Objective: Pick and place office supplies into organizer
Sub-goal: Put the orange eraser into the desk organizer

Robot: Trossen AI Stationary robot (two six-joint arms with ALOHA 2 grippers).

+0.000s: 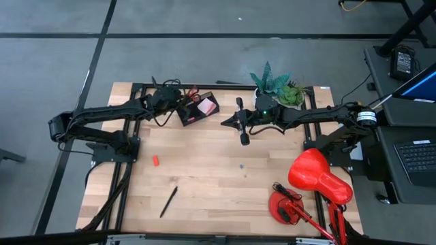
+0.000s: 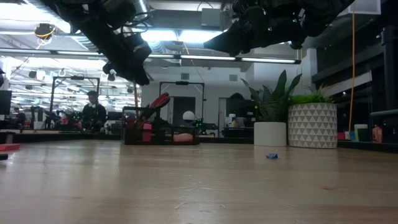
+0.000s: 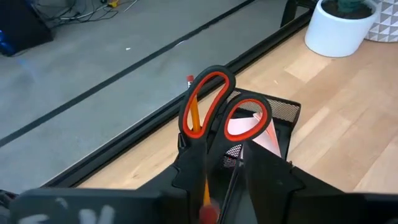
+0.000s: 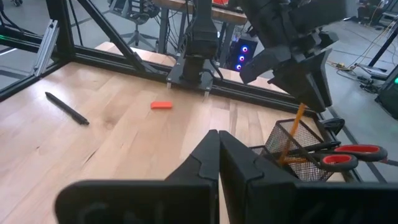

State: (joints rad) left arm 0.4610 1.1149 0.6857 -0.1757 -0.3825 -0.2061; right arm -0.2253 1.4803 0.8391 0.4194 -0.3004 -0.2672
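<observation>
Left gripper hanging over organizer, jaws parting off pencil; scissors leaning, risking tipping out; right gripper idling mid-table, jaws together.

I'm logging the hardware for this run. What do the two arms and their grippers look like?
Both arms are dark, nearly black, built of slim jointed links with black cables looping along them. The left arm ends in the left gripper, two flat, dark fingers. The right arm has a silver band near its base; the right gripper has matching dark wedge-shaped fingers.
</observation>
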